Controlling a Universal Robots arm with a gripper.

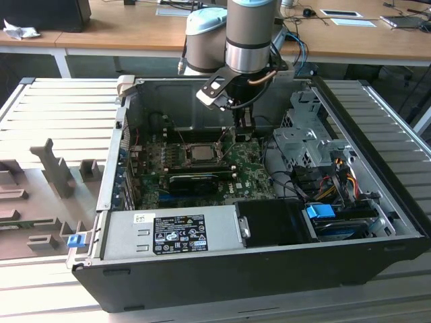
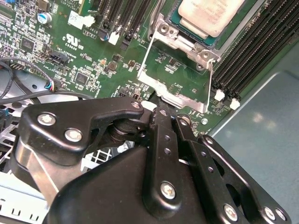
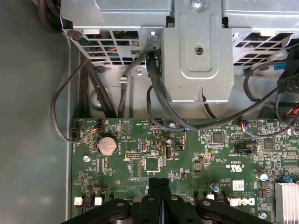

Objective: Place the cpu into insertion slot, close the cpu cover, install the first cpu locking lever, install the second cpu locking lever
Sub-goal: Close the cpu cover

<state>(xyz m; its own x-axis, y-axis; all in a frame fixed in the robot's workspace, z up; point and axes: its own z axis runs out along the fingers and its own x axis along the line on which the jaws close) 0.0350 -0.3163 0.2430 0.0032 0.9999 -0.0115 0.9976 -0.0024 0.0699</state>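
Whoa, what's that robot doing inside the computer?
A robot arm's gripper hangs inside an open computer case. The cpu already lies in the insertion slot. The gripper's shut fingertips are at the edge of the cpu cover, which looks raised, not yet down over the chip.

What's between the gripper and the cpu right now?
In the second wrist view, the open cpu cover spans that gap between the gripper and the cpu: a silvery frame, with green motherboard visible through its opening.
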